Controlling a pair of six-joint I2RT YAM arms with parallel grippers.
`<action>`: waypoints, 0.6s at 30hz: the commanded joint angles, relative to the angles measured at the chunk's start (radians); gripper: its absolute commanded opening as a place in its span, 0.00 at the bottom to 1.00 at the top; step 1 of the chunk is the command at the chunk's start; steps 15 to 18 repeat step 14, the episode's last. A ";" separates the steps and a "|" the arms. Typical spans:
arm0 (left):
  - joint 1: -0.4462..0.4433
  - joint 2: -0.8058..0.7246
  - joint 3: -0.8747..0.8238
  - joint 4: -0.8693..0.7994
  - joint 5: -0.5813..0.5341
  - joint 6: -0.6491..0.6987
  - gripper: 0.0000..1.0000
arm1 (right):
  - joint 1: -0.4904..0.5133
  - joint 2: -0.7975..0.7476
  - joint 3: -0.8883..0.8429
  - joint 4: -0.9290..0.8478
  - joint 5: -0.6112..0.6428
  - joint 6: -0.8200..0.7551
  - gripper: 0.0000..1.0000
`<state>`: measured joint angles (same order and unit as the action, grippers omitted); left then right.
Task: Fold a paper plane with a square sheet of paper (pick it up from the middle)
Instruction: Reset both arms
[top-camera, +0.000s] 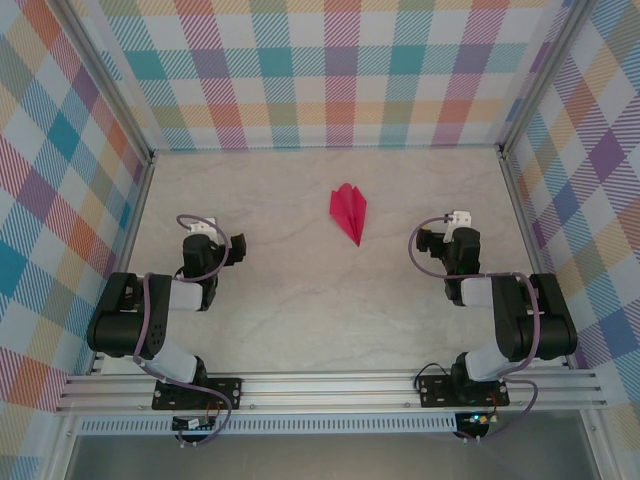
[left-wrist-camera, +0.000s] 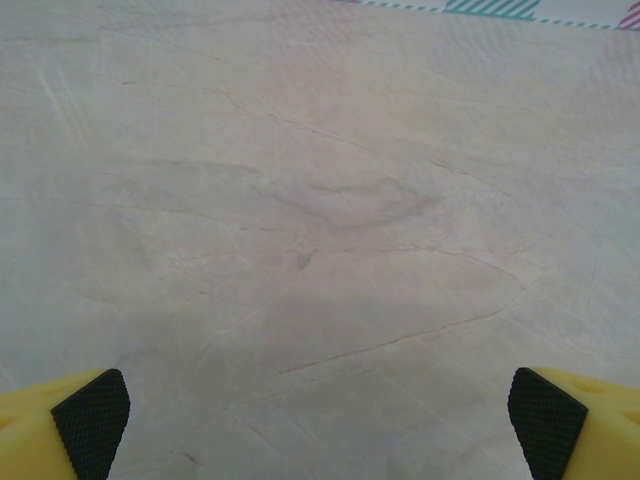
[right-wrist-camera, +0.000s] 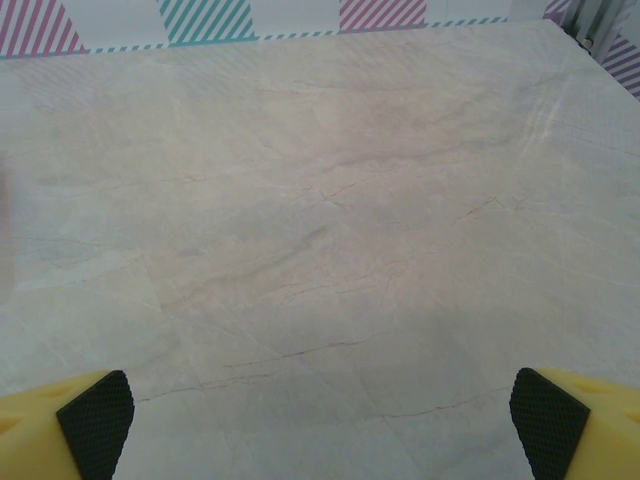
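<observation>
A crimson-pink paper plane (top-camera: 349, 210) lies on the marble-patterned table (top-camera: 300, 300), a narrow creased dart with its tip pointing toward the near right. It sits in the far middle, between the two arms and apart from both. My left gripper (top-camera: 215, 243) is drawn back over its own arm at the left. Its yellow fingers with black pads (left-wrist-camera: 92, 420) stand wide open over bare table, nothing between them (left-wrist-camera: 320, 420). My right gripper (top-camera: 445, 243) is drawn back the same way at the right, open (right-wrist-camera: 322, 420) with only table under it.
Checked walls (top-camera: 320, 70) enclose the table on three sides, with metal posts at the far corners. An aluminium rail (top-camera: 330, 390) carrying both arm bases runs along the near edge.
</observation>
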<state>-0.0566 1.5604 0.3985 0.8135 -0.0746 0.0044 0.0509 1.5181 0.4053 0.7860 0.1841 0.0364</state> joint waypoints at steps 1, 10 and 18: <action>-0.005 0.006 0.028 -0.013 0.032 0.035 1.00 | -0.008 0.008 -0.005 0.048 -0.020 0.006 1.00; -0.006 0.008 0.034 -0.021 0.025 0.034 1.00 | -0.006 0.008 -0.005 0.048 -0.020 0.006 1.00; -0.006 0.009 0.033 -0.019 0.027 0.032 1.00 | -0.007 0.006 -0.007 0.051 -0.020 0.003 1.00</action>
